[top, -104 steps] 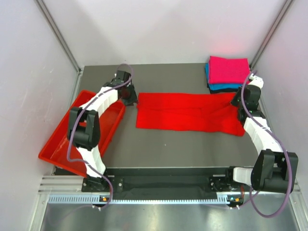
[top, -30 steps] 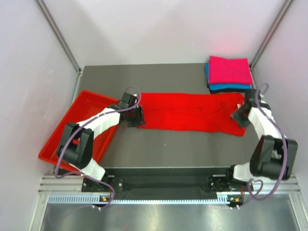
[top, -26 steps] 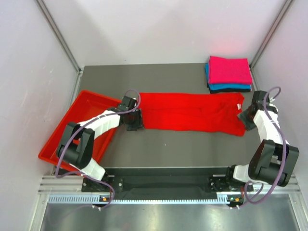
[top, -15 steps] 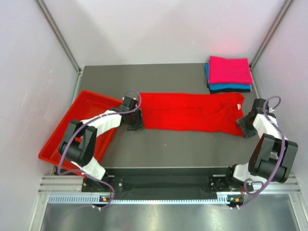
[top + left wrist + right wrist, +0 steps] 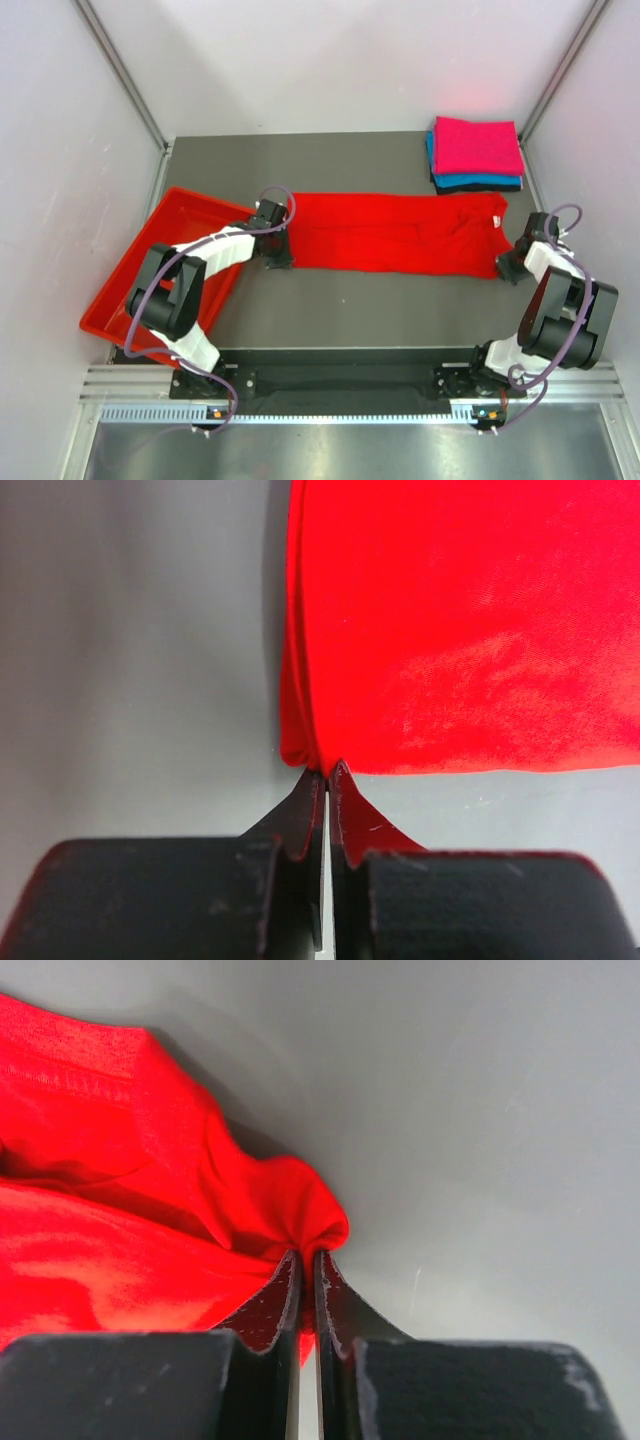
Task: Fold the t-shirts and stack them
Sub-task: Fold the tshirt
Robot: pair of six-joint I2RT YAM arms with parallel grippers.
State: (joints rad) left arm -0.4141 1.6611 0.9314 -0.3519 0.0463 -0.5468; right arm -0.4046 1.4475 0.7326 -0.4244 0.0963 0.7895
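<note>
- Dark grey table [image 5: 360, 310] fills the floor of a booth with pale walls; both arms reach out from its near edge.
- On the middle of the table lies a red shirt [image 5: 390, 235]. It is folded into a long strip that runs from left to right, flat along most of its length and creased near its right end.
- At the strip's near left corner sits the left gripper [image 5: 284, 260]. The wrist view shows its black fingers [image 5: 300, 815] pressed together, with the corner of the layered cloth pinched between the tips.
- At the strip's near right corner sits the right gripper [image 5: 503, 268]. Its fingers [image 5: 270, 1310] are likewise closed, nipping a small bunched fold of the red cloth, which puckers up just above the tips.
- Both arms lie low over the table, the left one stretched across from the tray side and the right one bent close to the right wall.
- In the far right corner, right next to the red shirt, a folded pink shirt [image 5: 478, 145] rests on top of a folded teal shirt [image 5: 465, 182], their edges roughly in line.
- Along the left edge of the table stands a red tray [image 5: 125, 262], set at an angle, with the left arm passing over its near corner.
</note>
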